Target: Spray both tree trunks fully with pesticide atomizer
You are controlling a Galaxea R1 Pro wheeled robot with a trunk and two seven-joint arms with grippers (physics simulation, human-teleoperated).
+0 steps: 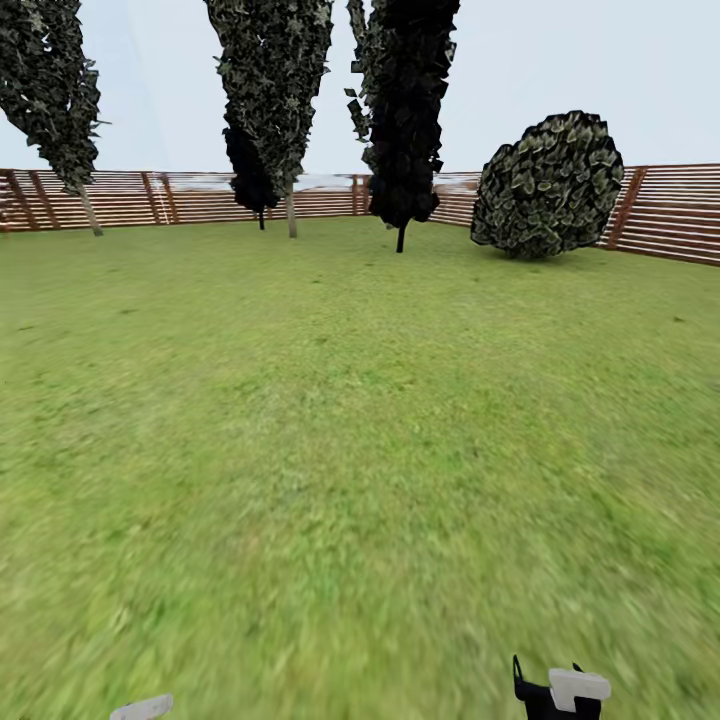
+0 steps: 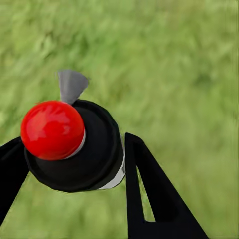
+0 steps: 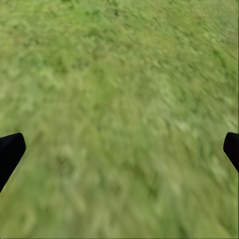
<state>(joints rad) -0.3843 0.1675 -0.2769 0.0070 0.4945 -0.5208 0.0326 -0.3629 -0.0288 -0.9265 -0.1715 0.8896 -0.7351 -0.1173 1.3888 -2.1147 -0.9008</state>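
From my remote station, the head camera looks across an open grass lawn [image 1: 340, 450] to the brown slatted fence [image 1: 130, 197] at its far edge. Along that fence, from the left: a leafy tree [image 1: 55, 85] on a pale trunk, a second tree [image 1: 275, 80] with a thin pale trunk, a smaller black one behind it, a narrow black cypress-like tree [image 1: 405, 110], then a rounded bush [image 1: 548, 185] just before the fence's right run. Nothing stands on the grass between me and them.

My left wrist camera shows the pesticide atomizer [image 2: 74, 144], red nozzle toward the lens, clamped between the left gripper [image 2: 69, 164] and its black fingers [image 2: 144, 194]. My right gripper [image 3: 119, 149] hangs over bare grass, jaws wide apart.
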